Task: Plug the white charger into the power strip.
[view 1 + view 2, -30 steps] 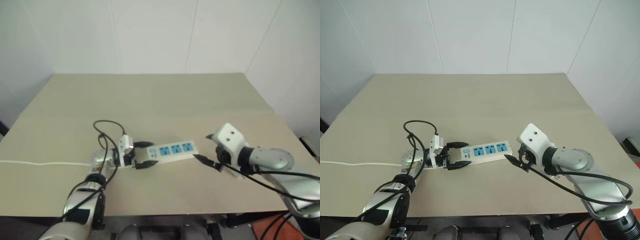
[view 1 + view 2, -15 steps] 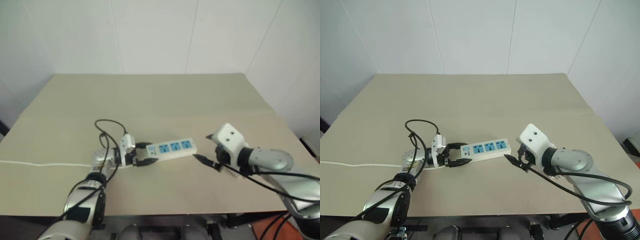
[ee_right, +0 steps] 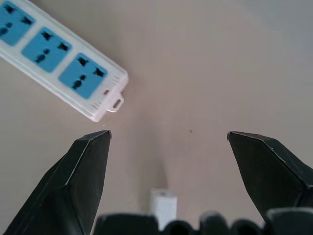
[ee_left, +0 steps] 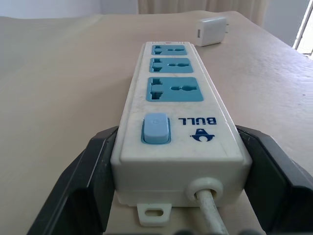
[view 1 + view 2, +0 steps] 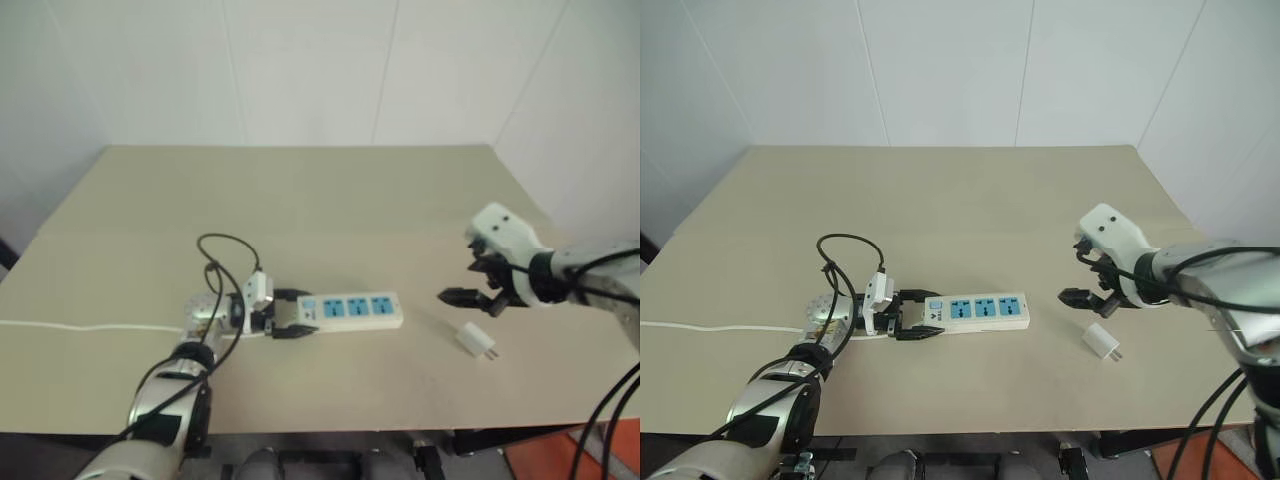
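The left tool [image 5: 912, 317] is clamping its two black fingers around the switch end of the long white plastic power strip with three blue sockets [image 5: 976, 311], which is lying flat on the beige table [image 5: 960, 200]. The right tool [image 5: 1088, 298] is hovering above the table with its fingers spread wide and gripping nothing. The small white cube-shaped charger with short metal prongs [image 5: 1101, 342] is lying on the table just below that tool, well apart from the strip's far end.
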Controlling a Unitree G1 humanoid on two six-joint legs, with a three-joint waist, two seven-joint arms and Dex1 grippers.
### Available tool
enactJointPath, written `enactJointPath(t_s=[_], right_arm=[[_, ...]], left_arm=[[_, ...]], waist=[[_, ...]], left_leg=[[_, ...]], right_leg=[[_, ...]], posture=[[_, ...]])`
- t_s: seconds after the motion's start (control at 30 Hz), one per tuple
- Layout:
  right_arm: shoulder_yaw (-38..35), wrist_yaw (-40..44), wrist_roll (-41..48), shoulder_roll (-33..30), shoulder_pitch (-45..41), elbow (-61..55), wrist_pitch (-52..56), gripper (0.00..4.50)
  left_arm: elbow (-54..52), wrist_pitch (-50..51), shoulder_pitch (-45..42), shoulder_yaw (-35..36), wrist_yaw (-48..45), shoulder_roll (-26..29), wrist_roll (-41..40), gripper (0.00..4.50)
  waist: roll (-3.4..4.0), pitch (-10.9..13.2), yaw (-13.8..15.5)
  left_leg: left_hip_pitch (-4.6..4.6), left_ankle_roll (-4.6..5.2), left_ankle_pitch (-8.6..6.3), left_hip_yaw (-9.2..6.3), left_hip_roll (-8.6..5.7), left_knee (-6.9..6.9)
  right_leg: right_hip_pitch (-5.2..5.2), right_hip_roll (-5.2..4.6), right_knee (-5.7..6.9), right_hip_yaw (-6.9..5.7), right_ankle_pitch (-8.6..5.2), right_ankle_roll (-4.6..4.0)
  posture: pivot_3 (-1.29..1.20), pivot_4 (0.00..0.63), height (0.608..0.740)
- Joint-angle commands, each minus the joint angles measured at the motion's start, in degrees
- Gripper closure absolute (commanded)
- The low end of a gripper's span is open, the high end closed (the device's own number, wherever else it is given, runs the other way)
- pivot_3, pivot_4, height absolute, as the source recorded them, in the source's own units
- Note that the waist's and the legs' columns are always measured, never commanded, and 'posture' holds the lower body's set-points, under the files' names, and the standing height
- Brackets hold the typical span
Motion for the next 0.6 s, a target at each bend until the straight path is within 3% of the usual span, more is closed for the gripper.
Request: enactJointPath(t_s=[0.03,0.23,0.6], right_arm=[[4.7,2.6,0.2,-3.2,-3.1,2.5,0.5,0.0],[13.0,4.3,-1.7,-4.6,-6.0,7.2,0.1,0.0],[21.0,6.9,-5.7,-3.2,-7.3,13.7,-4.0,0.0]], left_arm=[[-2.4,-0.5,-0.4,-0.8,-2.4,-0.7,-0.7,1.24],[-4.5,-1.2,1.0,-2.4,-2.7,-1.8,-0.2,1.24],[-7.8,-1.5,3.6,-2.8,-0.9,-2.8,-1.2,1.24]], waist=[[0.01,0.0,0.0],[0.01,0.0,0.1],[0.05,0.0,0.0]], left_leg=[[-0.11,0.0,0.0,0.02,-0.01,0.0],[-0.4,0.0,0.0,0.02,-0.04,0.18],[-0.39,0.0,0.0,0.01,-0.04,0.28]], right_leg=[[-0.15,-0.01,0.04,0.02,0.0,0.0],[-0.4,-0.04,0.15,0.03,0.01,0.02],[-0.37,-0.04,0.2,0.03,0.03,0.05]], posture=[[0.0,0.15,0.74],[0.0,0.15,0.74],[0.0,0.15,0.74]])
